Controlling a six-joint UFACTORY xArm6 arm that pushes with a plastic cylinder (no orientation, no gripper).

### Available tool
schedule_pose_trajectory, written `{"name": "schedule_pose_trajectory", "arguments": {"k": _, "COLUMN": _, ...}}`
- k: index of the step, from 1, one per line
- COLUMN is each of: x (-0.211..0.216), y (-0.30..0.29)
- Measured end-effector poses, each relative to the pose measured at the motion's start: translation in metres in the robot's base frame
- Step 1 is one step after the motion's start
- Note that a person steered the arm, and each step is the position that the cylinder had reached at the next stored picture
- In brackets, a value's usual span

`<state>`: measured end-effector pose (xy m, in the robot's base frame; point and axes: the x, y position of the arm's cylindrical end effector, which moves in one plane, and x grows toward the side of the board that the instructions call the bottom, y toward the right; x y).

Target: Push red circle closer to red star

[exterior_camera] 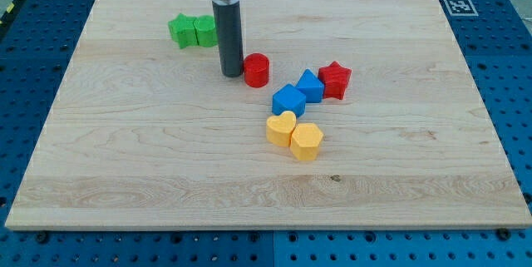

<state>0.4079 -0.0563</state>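
My tip stands just to the view's left of the red circle, about touching it.

The red circle is a short round block standing upright on the wooden surface, its axis vertical, no side pointing anywhere. The red star sits apart at the view's right, touching the blue triangle. Two yellow blocks lie below; two green blocks behind the rod. No jaws here, only the rod.

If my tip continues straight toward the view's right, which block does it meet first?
My tip would meet the red circle first; it sits just right of it, seemingly touching. The red star lies farther right.
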Motion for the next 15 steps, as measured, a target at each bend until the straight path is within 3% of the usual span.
{"name": "schedule_pose_trajectory", "arguments": {"k": 1, "x": 0.027, "y": 0.001}}
{"name": "schedule_pose_trajectory", "arguments": {"k": 2, "x": 0.021, "y": 0.015}}
{"name": "schedule_pose_trajectory", "arguments": {"k": 4, "x": -0.025, "y": 0.034}}
{"name": "schedule_pose_trajectory", "arguments": {"k": 8, "x": -0.073, "y": 0.085}}
{"name": "schedule_pose_trajectory", "arguments": {"k": 11, "x": -0.043, "y": 0.171}}
{"name": "schedule_pose_trajectory", "arguments": {"k": 15, "x": -0.027, "y": 0.224}}
